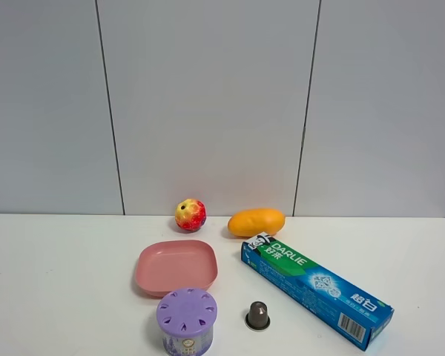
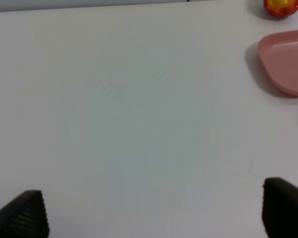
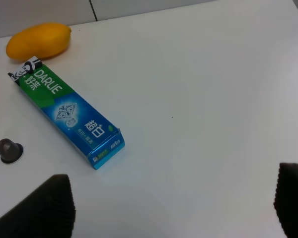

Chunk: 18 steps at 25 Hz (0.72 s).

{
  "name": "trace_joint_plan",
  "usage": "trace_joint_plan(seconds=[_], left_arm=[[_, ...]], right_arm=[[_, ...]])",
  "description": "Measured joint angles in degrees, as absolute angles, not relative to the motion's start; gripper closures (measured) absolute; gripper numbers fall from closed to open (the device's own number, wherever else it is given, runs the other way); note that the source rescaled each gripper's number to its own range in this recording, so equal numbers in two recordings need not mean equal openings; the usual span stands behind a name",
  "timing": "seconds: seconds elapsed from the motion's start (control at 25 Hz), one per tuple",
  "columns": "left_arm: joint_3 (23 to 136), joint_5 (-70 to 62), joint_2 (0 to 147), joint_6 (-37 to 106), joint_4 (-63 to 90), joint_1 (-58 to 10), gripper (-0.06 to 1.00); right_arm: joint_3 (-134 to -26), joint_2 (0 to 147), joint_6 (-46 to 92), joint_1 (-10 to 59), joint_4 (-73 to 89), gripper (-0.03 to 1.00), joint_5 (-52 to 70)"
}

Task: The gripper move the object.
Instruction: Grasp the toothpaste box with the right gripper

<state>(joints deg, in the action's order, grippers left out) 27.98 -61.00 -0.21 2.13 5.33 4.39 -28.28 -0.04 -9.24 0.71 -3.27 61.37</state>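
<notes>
Exterior high view: the toothpaste box (image 1: 315, 285) lies flat on the white table (image 1: 59, 282), aslant, its green "DARLIE" end toward 10 o'clock and its barcode end toward 4 o'clock. Nothing touches it. A mango (image 1: 256, 222) sits just beyond the green end, at about 12 o'clock from it. A small brown capsule (image 1: 257, 316) stands at 8 o'clock from the box's middle, near but apart. A pink plate (image 1: 176, 267) lies at 9 o'clock from the box, with an apple (image 1: 190, 214) at its 12 o'clock and a purple canister (image 1: 186, 320) at its 6 o'clock.

In the right wrist view, the right gripper (image 3: 171, 203) hangs with its jaws wide apart and empty, well short of the box (image 3: 67, 111), mango (image 3: 38, 40) and capsule (image 3: 9, 149). The left gripper (image 2: 154, 210) also has its jaws apart over bare table, with the plate (image 2: 288, 62) and apple (image 2: 283, 6) at the view's edge.
</notes>
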Motion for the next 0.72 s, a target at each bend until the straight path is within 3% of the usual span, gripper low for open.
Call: trace_joint_plan(seconds=[0.04,0.72], left_arm=[[27.98,-61.00,-0.21,2.13,5.33,4.39,-0.06],[27.98,-61.00,-0.21,2.13,5.33,4.39,-0.06]], right_arm=[[-28.28,-0.04,-9.24,0.71,-3.27,0.03,61.37],[-28.28,-0.04,-9.24,0.71,-3.27,0.03,61.37]])
